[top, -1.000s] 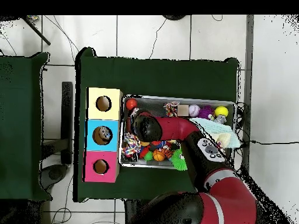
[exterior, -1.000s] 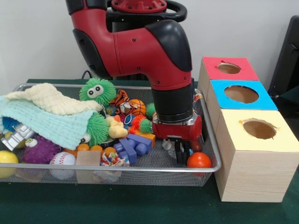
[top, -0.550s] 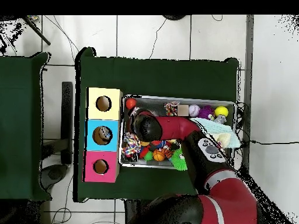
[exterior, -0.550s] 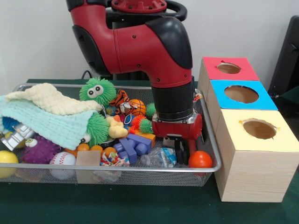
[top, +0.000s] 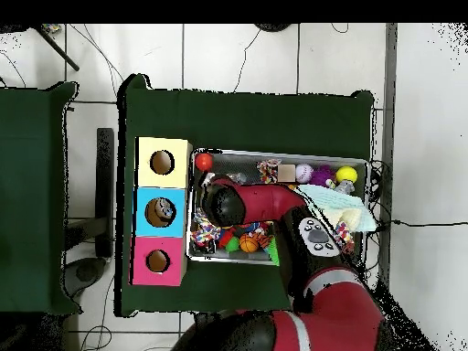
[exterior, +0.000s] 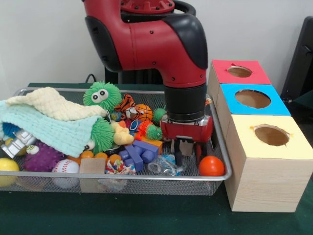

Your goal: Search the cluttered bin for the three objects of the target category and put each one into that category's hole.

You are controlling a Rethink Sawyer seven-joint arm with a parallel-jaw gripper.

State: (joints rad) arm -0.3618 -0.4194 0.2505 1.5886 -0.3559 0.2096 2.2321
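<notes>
End effector [exterior: 187, 148]: fingers parted, empty, above wire mesh bin's [exterior: 222, 147] box-side end | crinkly clear plastic-wrapped toy [exterior: 166, 165]: probably light, slippery, yielding | grip its bunched middle

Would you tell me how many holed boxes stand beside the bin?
3, in a row: the yellow box nearest the camera, the blue box in the middle, the red box farthest.

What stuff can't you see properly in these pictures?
- What lies under the blanket: both views, the cloth covers it.
- Toys below the arm: overhead view, the arm hides much of the bin's middle.
- Inside the yellow box, blue box and red box: front view, the holes show only bits of the tan inner walls.
- The crinkly clear thing by the gripper: front view, too unclear to name.
- The yellow ball: front view, cut by the edge.
</notes>
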